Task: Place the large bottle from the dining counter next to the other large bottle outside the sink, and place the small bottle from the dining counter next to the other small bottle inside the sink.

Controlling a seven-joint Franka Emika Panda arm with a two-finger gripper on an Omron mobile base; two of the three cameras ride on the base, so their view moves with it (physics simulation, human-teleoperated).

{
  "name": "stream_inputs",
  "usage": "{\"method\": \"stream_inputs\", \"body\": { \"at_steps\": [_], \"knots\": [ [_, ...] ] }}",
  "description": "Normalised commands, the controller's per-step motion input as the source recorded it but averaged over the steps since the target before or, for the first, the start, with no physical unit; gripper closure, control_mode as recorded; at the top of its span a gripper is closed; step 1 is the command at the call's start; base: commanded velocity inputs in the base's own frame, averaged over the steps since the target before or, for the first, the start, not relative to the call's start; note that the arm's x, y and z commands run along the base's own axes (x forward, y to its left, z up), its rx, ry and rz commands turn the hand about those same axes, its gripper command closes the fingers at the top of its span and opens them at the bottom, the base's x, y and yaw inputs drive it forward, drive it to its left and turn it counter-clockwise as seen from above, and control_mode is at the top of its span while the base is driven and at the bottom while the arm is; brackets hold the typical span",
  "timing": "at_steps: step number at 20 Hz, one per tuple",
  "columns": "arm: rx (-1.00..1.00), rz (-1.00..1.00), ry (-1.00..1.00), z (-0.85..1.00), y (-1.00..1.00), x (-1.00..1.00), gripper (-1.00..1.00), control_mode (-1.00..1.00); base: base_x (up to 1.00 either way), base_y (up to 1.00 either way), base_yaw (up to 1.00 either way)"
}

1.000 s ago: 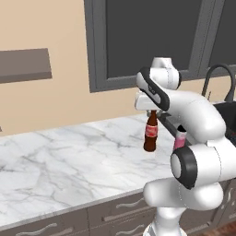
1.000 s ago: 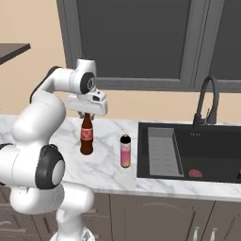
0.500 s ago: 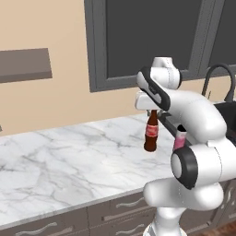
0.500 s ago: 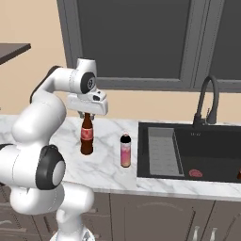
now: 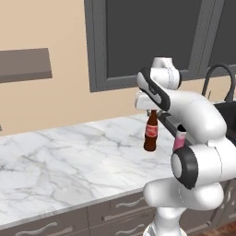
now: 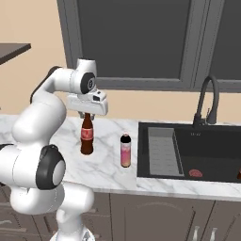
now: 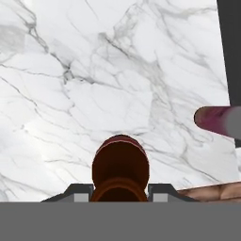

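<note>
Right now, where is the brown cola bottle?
The brown cola bottle stands upright on the marble counter, its neck under the gripper. In the right base view the pink bottle stands to its right, toward the sink.

Hand [image 6: 86, 114] grips brown bottle [image 6: 86, 137] beside pink bottle [image 6: 125, 150].

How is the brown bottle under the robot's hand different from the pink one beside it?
The brown bottle is taller with a thin neck and red label; the pink bottle is shorter, straight-sided, dark-capped. The gripper sits at the brown bottle's neck; the pink bottle stands free, nearer the sink. Both stand upright on the marble counter.
</note>
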Motion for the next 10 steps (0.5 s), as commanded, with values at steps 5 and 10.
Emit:
{"method": "stream_inputs", "body": {
  "at_steps": [5,10],
  "knots": [
    [0.0,-0.08,0.08,-0.21,0.07,0.22,1.0,-1.0,0.0,0.0,0.0],
    [-0.05,-0.1,0.0,-0.51,0.21,0.22,1.0,-1.0,0.0,0.0,0.0]
  ]
}}
